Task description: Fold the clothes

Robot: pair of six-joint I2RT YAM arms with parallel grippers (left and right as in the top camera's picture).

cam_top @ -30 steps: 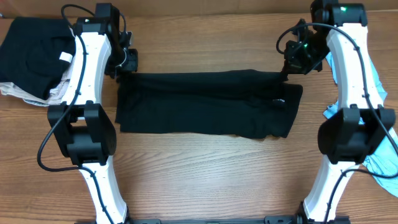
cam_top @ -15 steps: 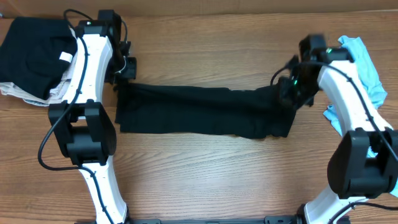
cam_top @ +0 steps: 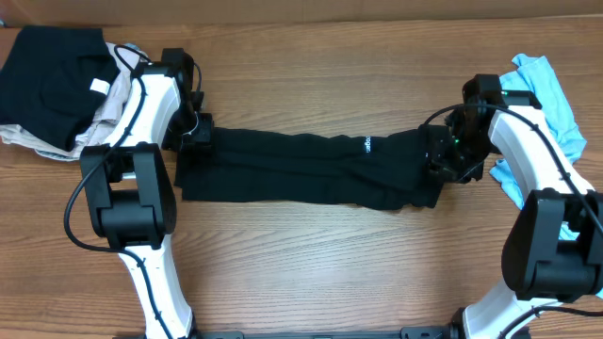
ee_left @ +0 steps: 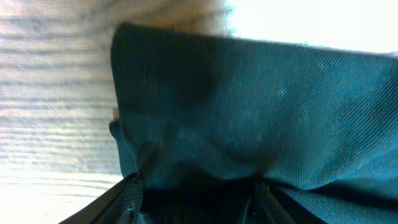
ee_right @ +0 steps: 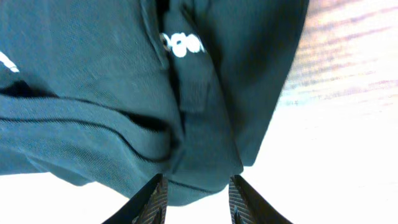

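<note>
As the left gripper [ee_left: 196,186] and right gripper [ee_right: 198,183] stand parted, I risk snagging.
The long black fabric garment [cam_top: 301,169] lies beneath both jaws; lifting could drag its fold open.

A black garment [cam_top: 301,169] with white logo [cam_top: 366,144], light-blue garment [cam_top: 551,89], beige garment [cam_top: 108,94], brown wood-grain table [cam_top: 311,264].

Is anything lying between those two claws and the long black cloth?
Nothing visible does. The left gripper is right at the black garment's left end, and the right gripper is at its right end. Both wrist views show fabric and bare table at the fingers.
</note>
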